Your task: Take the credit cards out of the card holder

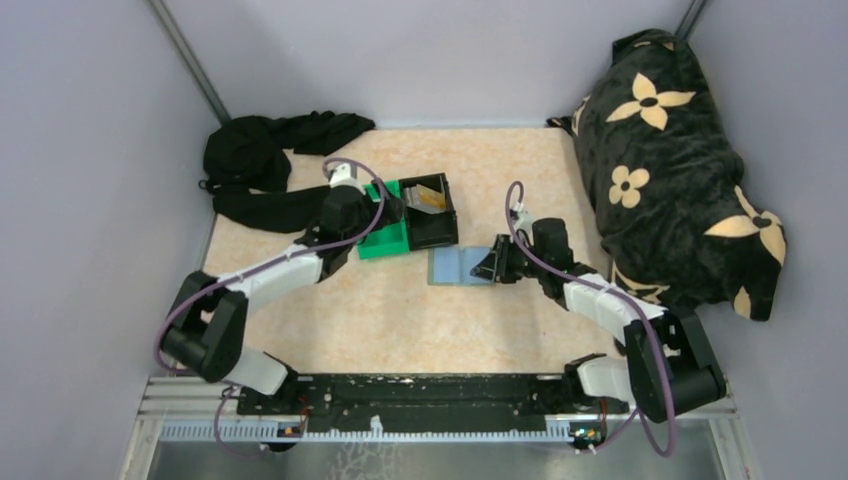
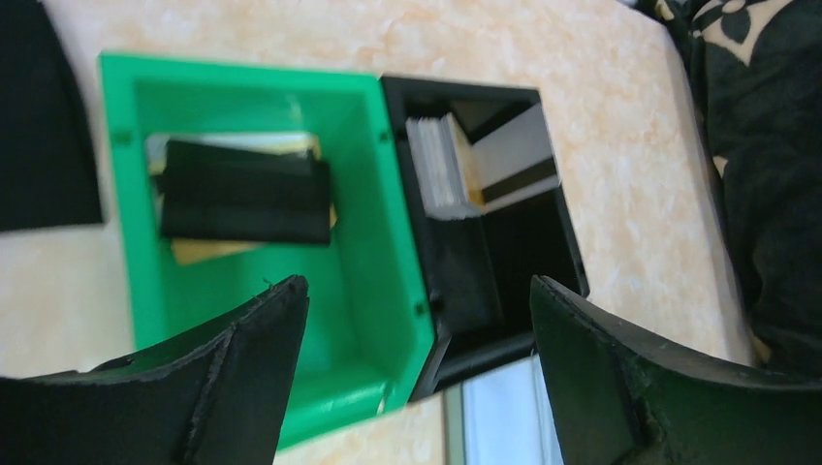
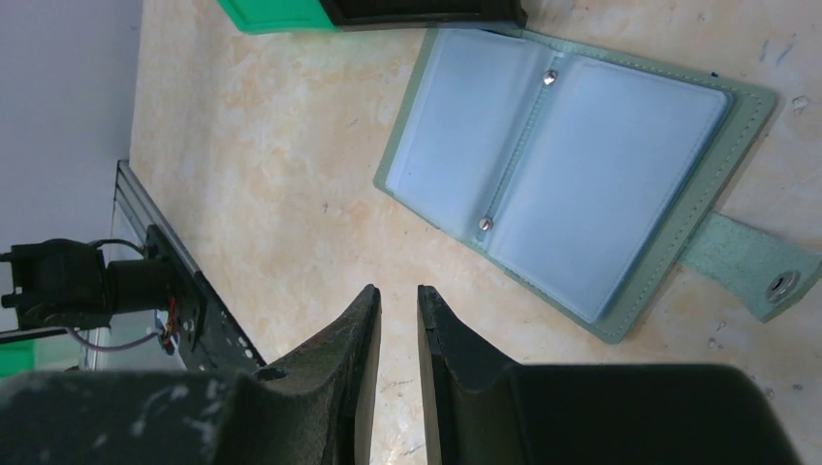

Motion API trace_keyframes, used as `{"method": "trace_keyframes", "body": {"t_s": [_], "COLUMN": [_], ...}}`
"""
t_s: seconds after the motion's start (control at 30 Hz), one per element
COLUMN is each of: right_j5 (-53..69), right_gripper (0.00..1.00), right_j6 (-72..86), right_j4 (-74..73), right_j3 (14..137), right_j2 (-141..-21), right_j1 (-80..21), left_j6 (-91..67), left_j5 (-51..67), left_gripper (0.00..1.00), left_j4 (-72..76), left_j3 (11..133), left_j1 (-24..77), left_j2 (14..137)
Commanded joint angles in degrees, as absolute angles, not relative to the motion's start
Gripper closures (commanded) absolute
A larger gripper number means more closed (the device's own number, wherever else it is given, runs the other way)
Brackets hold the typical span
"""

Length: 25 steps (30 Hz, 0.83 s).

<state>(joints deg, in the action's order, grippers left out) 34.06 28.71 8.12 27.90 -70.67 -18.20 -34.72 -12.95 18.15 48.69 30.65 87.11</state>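
Note:
The card holder [image 3: 562,165] lies open and flat on the table, its two pale blue panels up and a snap strap to one side; in the top view the card holder [image 1: 455,266] is left of my right gripper [image 1: 488,265]. Credit cards [image 2: 446,165] stand on edge in a black bin [image 2: 572,242], one with a dark stripe [image 2: 519,179]. My left gripper [image 2: 417,286] hangs open and empty over the wall shared by the green bin [image 2: 359,242] and the black bin. My right gripper [image 3: 397,291] hovers beside the holder, a narrow gap between its jaws, holding nothing.
The green bin [image 1: 385,240] holds a black folded item [image 2: 242,189] over a tan card. A black cloth [image 1: 265,165] lies at the back left. A large black floral cushion [image 1: 670,170] fills the right side. Grey walls enclose the table.

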Motion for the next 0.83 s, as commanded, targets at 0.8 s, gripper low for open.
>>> {"method": "trace_keyframes", "body": {"t_s": [0.8], "right_j5": [30.7], "right_gripper": [0.74], "right_j6": [28.5], "right_j4": [10.3], "right_j3": [35.2], "right_j2": [-76.1], "right_j1": [-17.7], "left_j6": [-32.7], "left_j5": [-13.4], "left_gripper": [0.11], "left_j4": [14.2], "left_j3": [36.5], "left_j1": [30.8], "left_j2": [72.2]}}
